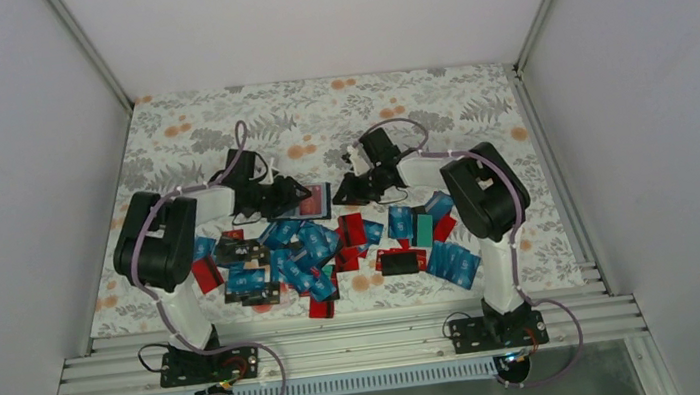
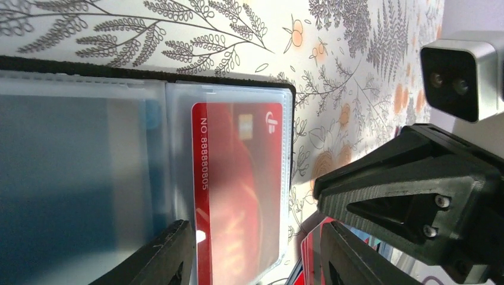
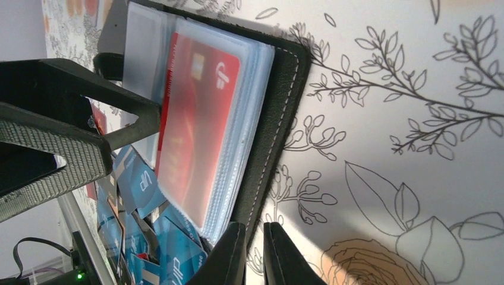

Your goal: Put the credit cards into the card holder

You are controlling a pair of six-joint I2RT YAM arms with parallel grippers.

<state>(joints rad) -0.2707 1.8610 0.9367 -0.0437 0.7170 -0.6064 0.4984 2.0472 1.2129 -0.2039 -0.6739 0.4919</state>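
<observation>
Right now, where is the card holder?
Top view: the card holder lies open between the left gripper and right gripper, just beyond the credit cards.

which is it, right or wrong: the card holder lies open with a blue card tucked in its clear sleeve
Wrong: the card holder lies open with a red card, not blue, tucked in its clear sleeve. The left wrist view shows it.

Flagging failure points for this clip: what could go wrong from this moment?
The red plastic card may slide out of the clear plastic sleeve when the open left claw backs away.
The shut right claw is just beside the edge of the black folding card holder; that grip could slip.
</observation>
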